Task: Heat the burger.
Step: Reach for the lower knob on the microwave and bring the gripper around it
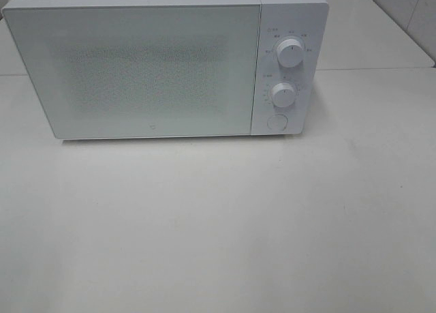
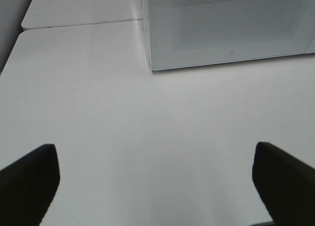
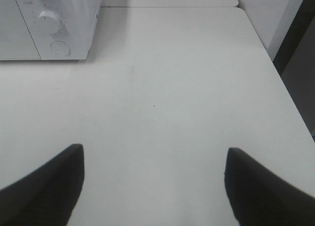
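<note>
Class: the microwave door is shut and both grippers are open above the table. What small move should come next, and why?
Probably bring the right gripper toward the microwave and its control panel. The door is shut and no burger shows on the table in any view, so it may already be inside. The right wrist view also faces the lower knob and round button.

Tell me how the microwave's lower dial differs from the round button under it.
The lower dial stands proud of the panel; the round button lies nearly flat. The dial has marks ringed around it; the button has none. Both are white and round.
</note>
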Controlling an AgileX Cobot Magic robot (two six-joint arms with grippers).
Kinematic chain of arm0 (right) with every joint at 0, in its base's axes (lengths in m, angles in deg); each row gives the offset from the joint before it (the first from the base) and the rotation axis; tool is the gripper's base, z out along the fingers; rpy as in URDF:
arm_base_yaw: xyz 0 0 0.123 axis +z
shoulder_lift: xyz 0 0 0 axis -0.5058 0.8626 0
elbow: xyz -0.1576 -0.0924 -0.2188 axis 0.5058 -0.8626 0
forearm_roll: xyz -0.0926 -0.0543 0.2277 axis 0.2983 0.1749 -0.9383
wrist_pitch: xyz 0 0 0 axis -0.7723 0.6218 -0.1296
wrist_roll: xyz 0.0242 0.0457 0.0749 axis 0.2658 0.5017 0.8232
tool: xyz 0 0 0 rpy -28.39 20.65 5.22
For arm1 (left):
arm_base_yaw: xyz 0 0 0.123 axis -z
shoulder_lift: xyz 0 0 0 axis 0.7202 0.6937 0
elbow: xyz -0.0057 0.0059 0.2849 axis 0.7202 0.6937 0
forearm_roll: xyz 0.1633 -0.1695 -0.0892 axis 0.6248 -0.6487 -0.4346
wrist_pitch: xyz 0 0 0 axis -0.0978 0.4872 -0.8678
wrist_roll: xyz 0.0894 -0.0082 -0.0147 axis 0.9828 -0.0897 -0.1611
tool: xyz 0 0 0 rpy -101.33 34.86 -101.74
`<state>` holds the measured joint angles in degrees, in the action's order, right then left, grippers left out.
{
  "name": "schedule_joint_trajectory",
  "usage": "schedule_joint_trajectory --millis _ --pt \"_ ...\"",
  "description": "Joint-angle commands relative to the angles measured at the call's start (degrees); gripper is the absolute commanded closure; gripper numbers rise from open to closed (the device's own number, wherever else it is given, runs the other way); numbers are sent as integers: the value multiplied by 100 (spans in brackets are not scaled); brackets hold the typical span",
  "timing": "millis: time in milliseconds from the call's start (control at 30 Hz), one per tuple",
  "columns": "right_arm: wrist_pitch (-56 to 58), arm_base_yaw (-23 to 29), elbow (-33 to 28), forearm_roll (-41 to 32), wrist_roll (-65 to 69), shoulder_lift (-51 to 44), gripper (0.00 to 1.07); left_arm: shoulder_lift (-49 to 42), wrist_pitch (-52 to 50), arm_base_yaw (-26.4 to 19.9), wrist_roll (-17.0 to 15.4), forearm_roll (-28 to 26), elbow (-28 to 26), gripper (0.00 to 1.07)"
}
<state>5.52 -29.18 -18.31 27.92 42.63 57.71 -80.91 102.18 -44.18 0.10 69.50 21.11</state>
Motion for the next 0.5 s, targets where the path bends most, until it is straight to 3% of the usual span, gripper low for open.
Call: schedule_joint_trajectory --millis 33,500 --pt "-57 -46 -17 6 -52 -149 32 -103 -52 -17 6 -34 23 7" --pt "-63 -40 -17 11 -46 -149 32 -103 -52 -17 6 -34 23 7"
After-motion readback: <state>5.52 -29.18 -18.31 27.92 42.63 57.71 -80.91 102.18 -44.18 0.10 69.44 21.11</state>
